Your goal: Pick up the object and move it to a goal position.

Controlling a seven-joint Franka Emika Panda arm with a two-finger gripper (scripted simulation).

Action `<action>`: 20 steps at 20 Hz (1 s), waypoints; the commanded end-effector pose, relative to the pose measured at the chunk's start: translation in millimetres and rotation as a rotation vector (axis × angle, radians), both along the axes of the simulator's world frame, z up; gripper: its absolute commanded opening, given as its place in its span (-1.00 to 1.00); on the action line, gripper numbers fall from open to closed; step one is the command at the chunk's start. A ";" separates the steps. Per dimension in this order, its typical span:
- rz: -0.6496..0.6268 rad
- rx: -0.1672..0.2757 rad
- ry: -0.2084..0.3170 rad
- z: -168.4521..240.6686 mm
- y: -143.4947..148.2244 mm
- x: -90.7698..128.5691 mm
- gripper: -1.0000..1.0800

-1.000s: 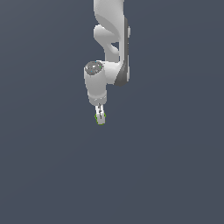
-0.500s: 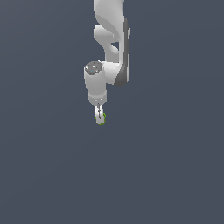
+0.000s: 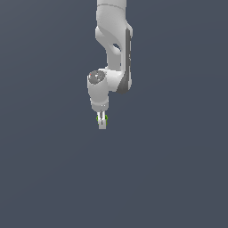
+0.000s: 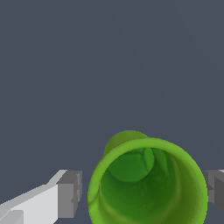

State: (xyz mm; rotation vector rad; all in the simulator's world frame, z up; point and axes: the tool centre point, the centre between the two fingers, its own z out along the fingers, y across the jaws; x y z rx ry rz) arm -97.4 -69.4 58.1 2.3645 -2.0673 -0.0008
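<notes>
A plain dark grey-blue ground [image 3: 178, 178] — flat, uniform — fills both views.

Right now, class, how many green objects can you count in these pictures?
1: a green cup-like object between the gripper fingers, below the arm. None else shows.

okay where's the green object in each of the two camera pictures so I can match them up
Exterior view: the green object is a tiny speck between the fingers below the arm, just left of picture centre.
Wrist view: the green object is large, hollow like a cup, low and centre-right.
Shared landmark: the gripper fingers flanking it.
</notes>
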 end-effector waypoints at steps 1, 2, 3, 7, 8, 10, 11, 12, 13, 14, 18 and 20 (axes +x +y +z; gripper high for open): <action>-0.001 0.000 -0.001 -9.1 0.0 0.0 0.92; -0.001 0.000 -0.001 -11.5 0.1 0.1 0.92; -0.001 0.000 -0.001 -13.4 0.2 0.1 0.92; -0.002 0.000 -0.001 -15.8 0.1 0.2 -1.00; -0.002 0.000 -0.001 -15.8 0.1 0.2 -1.00; -0.002 0.000 -0.001 -15.8 0.1 0.2 -1.00; -0.002 0.000 -0.001 -15.8 0.1 0.2 -1.00; -0.002 0.000 -0.001 -15.8 0.1 0.2 -1.00; -0.002 0.000 -0.001 -15.8 0.1 0.2 -1.00; -0.002 0.000 -0.001 -15.8 0.1 0.2 -1.00; -0.001 0.001 -0.003 -14.5 0.6 1.0 -1.00; -0.001 0.001 -0.003 -12.7 2.7 0.9 -1.00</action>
